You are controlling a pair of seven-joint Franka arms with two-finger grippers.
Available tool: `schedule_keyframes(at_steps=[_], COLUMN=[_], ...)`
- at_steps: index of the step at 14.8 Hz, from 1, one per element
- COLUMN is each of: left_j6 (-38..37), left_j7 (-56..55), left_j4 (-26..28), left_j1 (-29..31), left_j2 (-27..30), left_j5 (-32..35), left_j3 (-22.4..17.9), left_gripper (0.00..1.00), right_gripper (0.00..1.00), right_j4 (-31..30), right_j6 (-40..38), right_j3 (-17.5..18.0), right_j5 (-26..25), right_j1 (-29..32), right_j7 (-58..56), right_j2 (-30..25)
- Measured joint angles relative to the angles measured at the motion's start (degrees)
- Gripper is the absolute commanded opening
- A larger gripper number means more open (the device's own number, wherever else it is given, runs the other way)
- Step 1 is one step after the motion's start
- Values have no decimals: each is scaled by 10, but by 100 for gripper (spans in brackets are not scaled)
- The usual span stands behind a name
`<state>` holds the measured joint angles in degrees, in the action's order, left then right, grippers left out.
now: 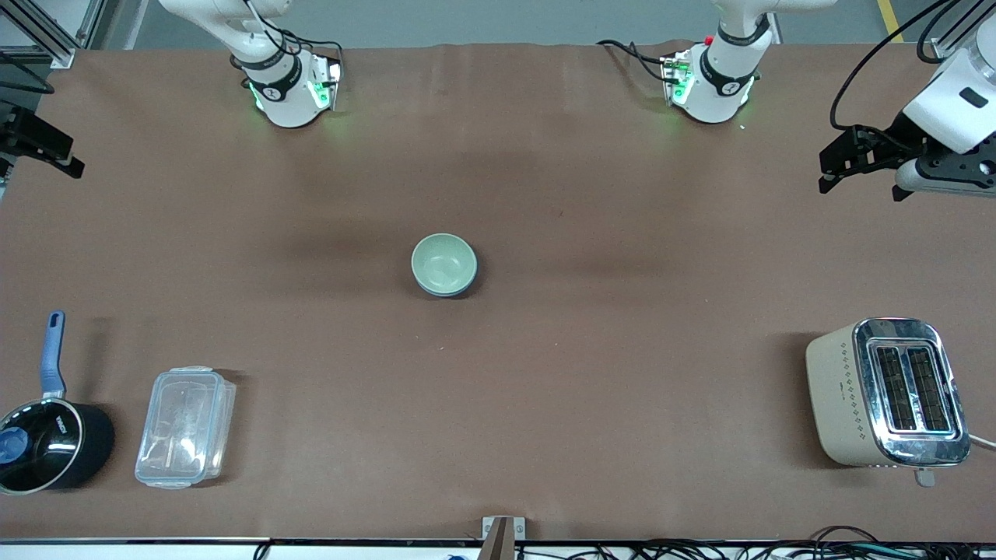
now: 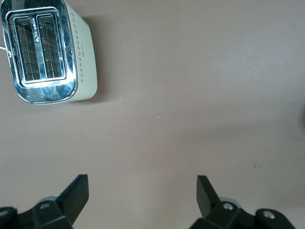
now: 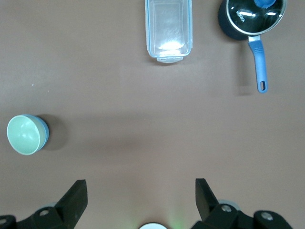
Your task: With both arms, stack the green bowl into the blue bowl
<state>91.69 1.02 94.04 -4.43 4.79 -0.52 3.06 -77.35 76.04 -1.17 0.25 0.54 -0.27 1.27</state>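
The green bowl [image 1: 443, 261] sits nested inside the blue bowl [image 1: 464, 288] at the middle of the table; only the blue bowl's outer edge shows around it. The right wrist view also shows the green bowl [image 3: 22, 135] in the blue bowl [image 3: 45, 133]. My left gripper [image 1: 826, 173] is open and empty, held up over the left arm's end of the table, away from the bowls. In the left wrist view, the left gripper [image 2: 143, 192] has only bare table between its fingers. My right gripper [image 1: 71, 155] is open and empty at the right arm's end, and the right gripper [image 3: 141, 193] is over bare table in its wrist view.
A cream and chrome toaster [image 1: 887, 393] stands near the front camera at the left arm's end. A clear plastic container [image 1: 185, 427] and a black pot with a blue handle [image 1: 47, 443] lie near the front camera at the right arm's end.
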Motion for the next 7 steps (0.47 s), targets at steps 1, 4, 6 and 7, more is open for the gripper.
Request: schedule_keyframes(at_steps=[1, 4, 6, 7], left_j6=[-1, -2, -7, -9], left_j7=[0, 0, 0, 0], left_j4=[0, 0, -2, -3], left_j1=[0, 0, 2, 2], left_j2=[-1, -1, -1, -1], left_j5=[0, 0, 0, 0], left_j3=[0, 0, 0, -1], left_gripper=[100, 100, 100, 100], right_gripper=[100, 99, 99, 99], right_j4=[1, -11, -22, -32], right_j6=[-7, -6, 4, 18], right_j3=[0, 0, -2, -3], right_j5=[0, -2, -2, -2], right_j1=[-7, -18, -17, -17], right_j7=[1, 7, 7, 7], right_j2=[4, 9, 8, 4])
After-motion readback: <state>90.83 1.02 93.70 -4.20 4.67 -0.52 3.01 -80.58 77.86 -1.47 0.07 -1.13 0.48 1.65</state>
